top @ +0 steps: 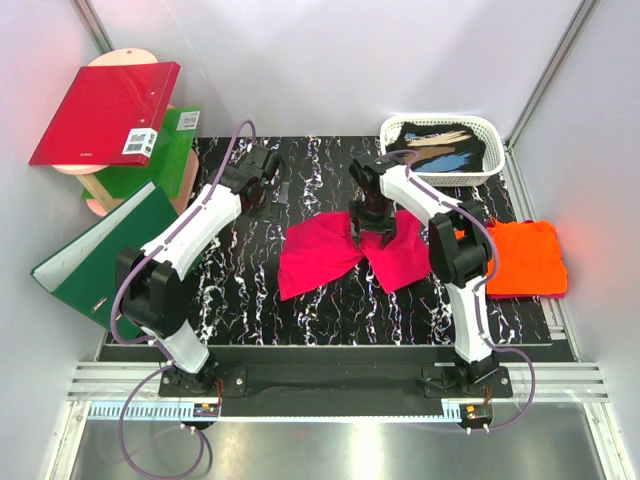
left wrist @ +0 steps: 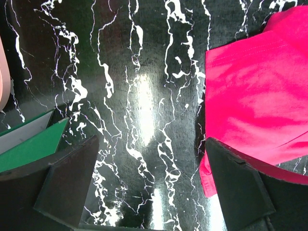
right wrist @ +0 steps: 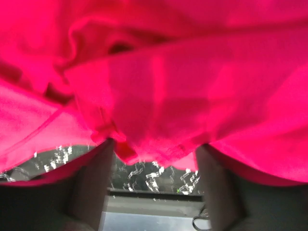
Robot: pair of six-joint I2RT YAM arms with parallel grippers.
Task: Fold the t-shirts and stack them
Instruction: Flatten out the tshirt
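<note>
The magenta-pink t-shirt (top: 335, 255) lies crumpled on the black marbled table (top: 240, 290), bunched in the middle with lobes spreading left and right. My right gripper (top: 372, 233) points down into the bunched middle. In the right wrist view its jaws stand apart and the pink cloth (right wrist: 159, 82) lies over the fingertips (right wrist: 98, 154). The orange t-shirt (top: 525, 258) lies folded at the table's right edge. My left gripper (top: 262, 178) is open and empty over bare table, left of the pink shirt (left wrist: 255, 96).
A white basket (top: 488, 172) holding dark patterned cloth stands at the back right. A red binder (top: 105, 112) rests on a stand at the back left. A green binder (top: 100, 255) leans over the left table edge and also shows in the left wrist view (left wrist: 29, 149).
</note>
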